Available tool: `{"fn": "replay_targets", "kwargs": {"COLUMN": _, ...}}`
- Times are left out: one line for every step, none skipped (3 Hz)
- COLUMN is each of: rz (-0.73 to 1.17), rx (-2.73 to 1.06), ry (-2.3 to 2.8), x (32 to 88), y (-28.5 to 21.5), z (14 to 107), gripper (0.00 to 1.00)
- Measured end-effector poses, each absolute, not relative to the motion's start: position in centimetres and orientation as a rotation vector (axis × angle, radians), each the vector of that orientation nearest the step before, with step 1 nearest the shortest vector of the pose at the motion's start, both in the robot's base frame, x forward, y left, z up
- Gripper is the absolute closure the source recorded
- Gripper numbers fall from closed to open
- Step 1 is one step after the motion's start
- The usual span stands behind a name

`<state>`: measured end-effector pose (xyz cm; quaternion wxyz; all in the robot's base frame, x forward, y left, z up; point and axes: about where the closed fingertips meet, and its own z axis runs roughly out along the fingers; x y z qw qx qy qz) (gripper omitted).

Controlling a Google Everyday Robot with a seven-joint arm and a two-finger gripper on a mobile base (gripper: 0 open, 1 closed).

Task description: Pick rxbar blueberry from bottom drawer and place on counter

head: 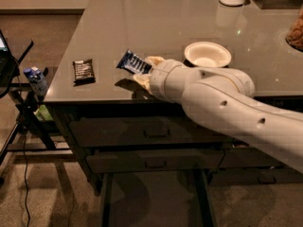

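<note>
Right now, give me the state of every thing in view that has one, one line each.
gripper, over the counter's front edge, shut on the rxbar blueberry
rxbar blueberry, held tilted, apparently just off the counter
bottom drawer, pulled open
upper two drawers, closed
black bar, lying flat on the counter
white bowl, upright, looks empty

The thick white arm (222, 98) stretches in from the lower right, slanting up across the front edge of the surface (189, 22). Its gripper (145, 70) hangs just above that edge, jaws pinched on the rxbar blueberry (134, 62), wrist level.
</note>
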<state>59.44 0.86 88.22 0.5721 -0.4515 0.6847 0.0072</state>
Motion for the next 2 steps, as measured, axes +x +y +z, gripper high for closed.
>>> {"fn": "replay_targets", "kwargs": {"rz": 0.038, "rx": -1.079, "ry": 1.645, "x": 60.42, "y": 1.33, "z": 87.64, "gripper": 1.00}}
{"fn": "replay_targets", "kwargs": {"rz": 0.044, "rx": -1.084, "ry": 1.677, "x": 61.23, "y": 1.11, "z": 86.97, "gripper": 1.00}}
